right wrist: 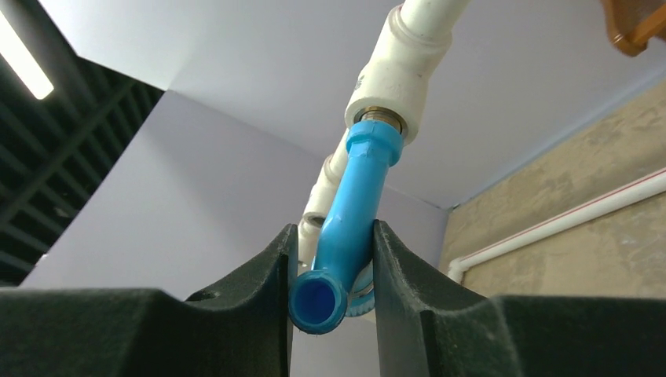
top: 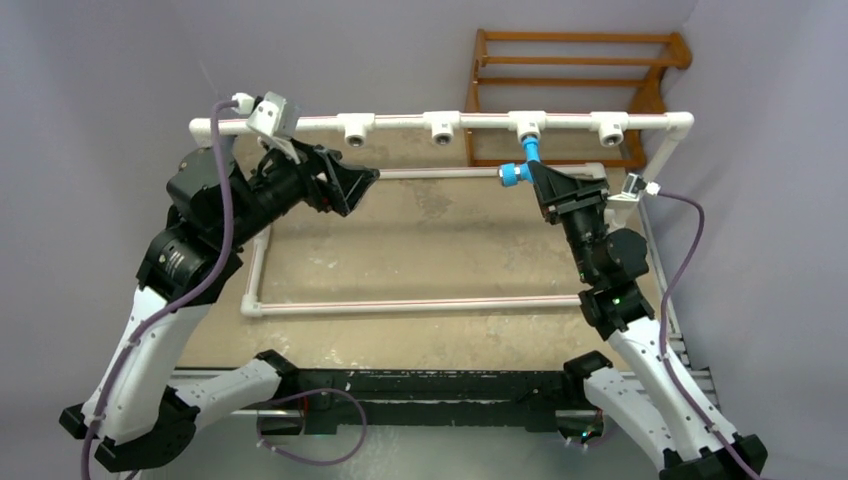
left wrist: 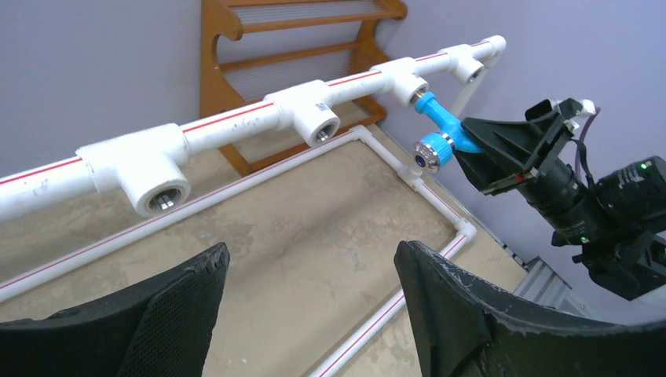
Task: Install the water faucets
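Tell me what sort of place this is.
Probably a robotics lab bench staged as a plumbing mock-up: a white plastic pipe frame on the table, one bright blue plastic tap at one of its outlets, and plain lilac walls.

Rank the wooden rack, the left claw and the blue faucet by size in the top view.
1. wooden rack
2. left claw, though it sits nearer the camera
3. blue faucet
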